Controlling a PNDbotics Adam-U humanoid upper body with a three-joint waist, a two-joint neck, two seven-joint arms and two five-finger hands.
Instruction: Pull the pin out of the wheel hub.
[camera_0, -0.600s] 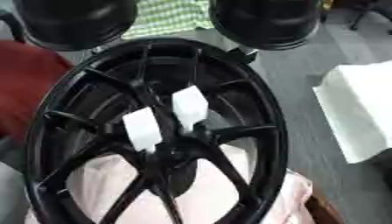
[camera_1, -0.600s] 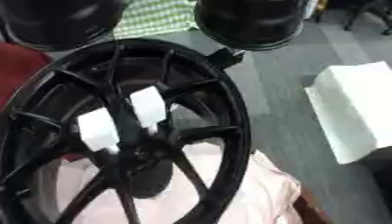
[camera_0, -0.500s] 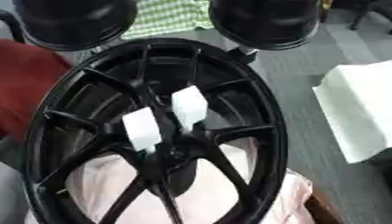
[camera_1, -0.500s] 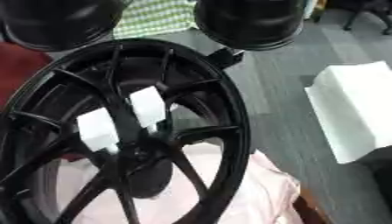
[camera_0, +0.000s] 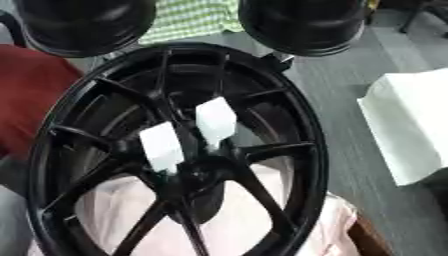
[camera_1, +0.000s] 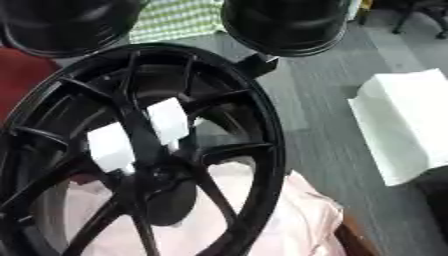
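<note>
Wheel hub (camera_0: 188, 172) amid black spokes, two white blocks (camera_0: 215, 120) above; no robot hand visible.

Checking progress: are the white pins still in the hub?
Apparently in: two white blocks stand at the hub of the black wheel. No robot hand shows.

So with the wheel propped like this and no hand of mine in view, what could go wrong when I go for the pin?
1. The black wheel seems to stand tilted on soft pink cloth, with nothing visibly bracing it; a pull at the hub might tip or roll it.
2. Two white blocks sit on the spokes by the hub, and I cannot make out a pin; a hand could grab the wrong piece.
</note>
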